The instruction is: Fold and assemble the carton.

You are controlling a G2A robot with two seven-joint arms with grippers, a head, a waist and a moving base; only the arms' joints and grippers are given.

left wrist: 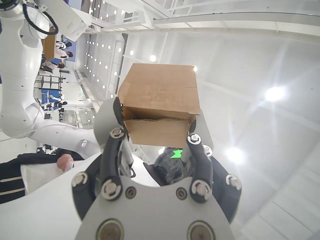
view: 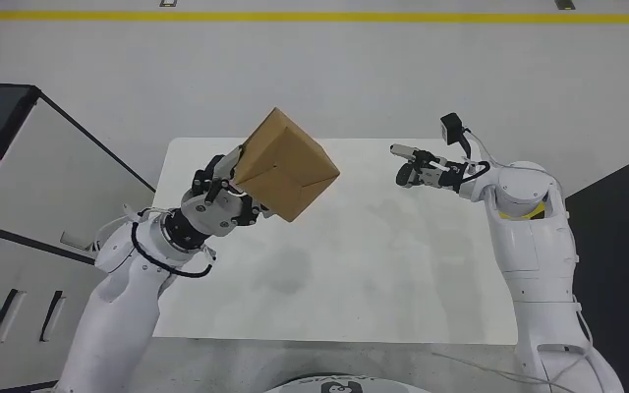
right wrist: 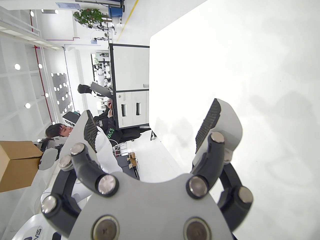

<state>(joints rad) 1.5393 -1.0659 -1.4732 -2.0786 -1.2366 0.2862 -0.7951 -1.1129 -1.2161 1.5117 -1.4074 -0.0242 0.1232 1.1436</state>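
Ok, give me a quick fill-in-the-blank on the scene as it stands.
The left gripper is ____ on the brown cardboard carton.
The right gripper is ____ and holds nothing.
The carton is held ____ the white table, not touching it.
Missing words: shut, open, above.

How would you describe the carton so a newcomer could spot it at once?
Start at the white table, then the left gripper above its left side. The carton is the tilted brown cardboard box clamped there, off the surface. It is the only brown thing over the table; the right gripper holds nothing.
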